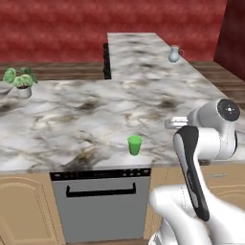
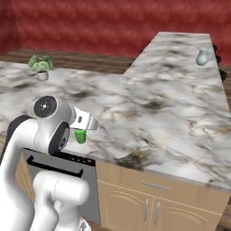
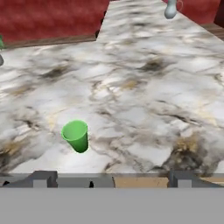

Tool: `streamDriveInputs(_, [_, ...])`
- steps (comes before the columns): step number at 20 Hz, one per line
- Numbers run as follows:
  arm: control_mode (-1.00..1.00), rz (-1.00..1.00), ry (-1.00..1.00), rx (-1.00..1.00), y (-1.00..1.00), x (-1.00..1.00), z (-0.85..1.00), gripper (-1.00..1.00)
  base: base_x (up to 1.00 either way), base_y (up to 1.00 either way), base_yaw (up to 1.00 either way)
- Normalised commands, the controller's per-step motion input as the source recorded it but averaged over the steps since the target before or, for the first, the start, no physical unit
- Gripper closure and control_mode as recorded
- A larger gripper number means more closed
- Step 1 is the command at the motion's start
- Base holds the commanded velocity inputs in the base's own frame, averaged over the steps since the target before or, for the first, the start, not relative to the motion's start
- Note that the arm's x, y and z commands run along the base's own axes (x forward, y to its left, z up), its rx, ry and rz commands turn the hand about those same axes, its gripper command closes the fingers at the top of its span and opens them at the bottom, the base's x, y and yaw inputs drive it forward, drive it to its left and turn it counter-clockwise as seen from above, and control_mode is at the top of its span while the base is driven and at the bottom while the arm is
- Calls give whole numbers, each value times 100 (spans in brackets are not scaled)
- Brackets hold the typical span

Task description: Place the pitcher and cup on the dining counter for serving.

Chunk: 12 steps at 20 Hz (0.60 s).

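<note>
Small bright green plastic tumbler [image 3: 75,135]: upright near the front edge of the marble kitchen table [image 1: 72,115], above a steel dishwasher [image 1: 100,203]; small pale blue-grey translucent pitcher [image 1: 174,54]: upright on the long dining table [image 1: 139,52], apparently already delivered; hand [image 3: 111,179]: fingers spread wide, empty, short of the tumbler, likely poised for it.

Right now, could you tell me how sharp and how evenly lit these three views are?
Left base view: soft, flat light; cup casts barely any shadow. Right base view: marble counter smeared. Hand view: blurriest; pitcher cropped at top.
</note>
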Motion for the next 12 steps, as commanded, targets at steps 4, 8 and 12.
streamDriveInputs(4, [100, 0, 0, 0, 0, 0, 0, -100, 66, 21, -17])
streamDriveInputs(8, [100, 0, 0, 0, 0, 0, 0, -100, 48, 0, -11])
streamDriveInputs(12, [100, 0, 0, 0, 0, 0, 0, -100, 36, 10, -10])
